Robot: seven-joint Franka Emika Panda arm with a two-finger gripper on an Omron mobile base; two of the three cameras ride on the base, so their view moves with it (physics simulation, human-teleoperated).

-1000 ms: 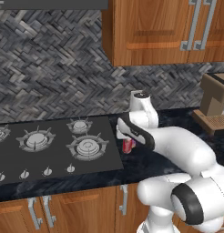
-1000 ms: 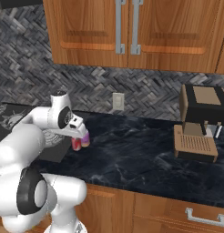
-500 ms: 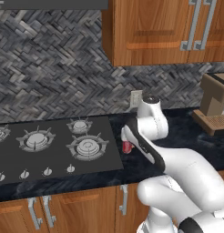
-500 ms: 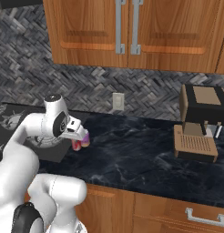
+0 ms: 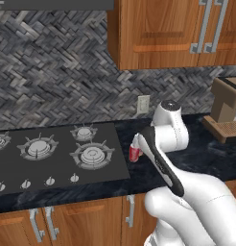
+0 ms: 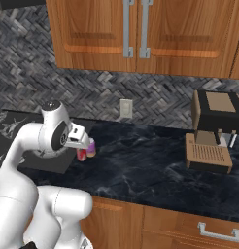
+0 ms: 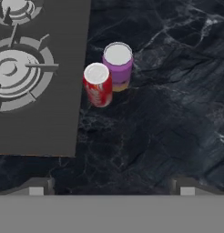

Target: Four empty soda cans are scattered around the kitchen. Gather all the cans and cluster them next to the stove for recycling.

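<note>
Gripper (image 7: pixel 111 186) wide open and empty, I hover above two upright cans (image 7: pixel 98 84) beside the stove (image 7: pixel 38 91).

Glossy white arm (image 5: pixel 187 192) with rounded segments (dark joint bands).
</note>
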